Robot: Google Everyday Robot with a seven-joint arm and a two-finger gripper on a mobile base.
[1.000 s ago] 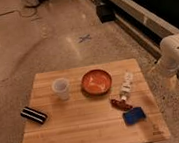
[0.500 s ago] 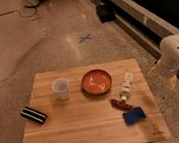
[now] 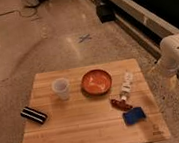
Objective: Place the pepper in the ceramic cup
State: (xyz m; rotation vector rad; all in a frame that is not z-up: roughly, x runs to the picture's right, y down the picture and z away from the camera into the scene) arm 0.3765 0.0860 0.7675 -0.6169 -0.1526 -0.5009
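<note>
A: Pepper [image 3: 120, 102]?
B: Below-right of the orange bowl [image 3: 96, 81], touching the white bottle [image 3: 127, 84], blue pad [image 3: 134, 115] near. Ceramic cup [image 3: 61, 89] is just left of the bowl.
A: Gripper?
B: Can just see it. It and the arm [image 3: 174, 56] show, well right of the bowl.

On the table [image 3: 86, 129], the ceramic cup [image 3: 61, 88] stands left of the bowl [image 3: 84, 82]. The pepper [image 3: 120, 103] lies between the bottle [image 3: 127, 83] and the pad [image 3: 134, 115]. An oblong object [image 3: 34, 114] lies at the far left. The arm [image 3: 174, 56] is right of the table, and the gripper is in view.
</note>
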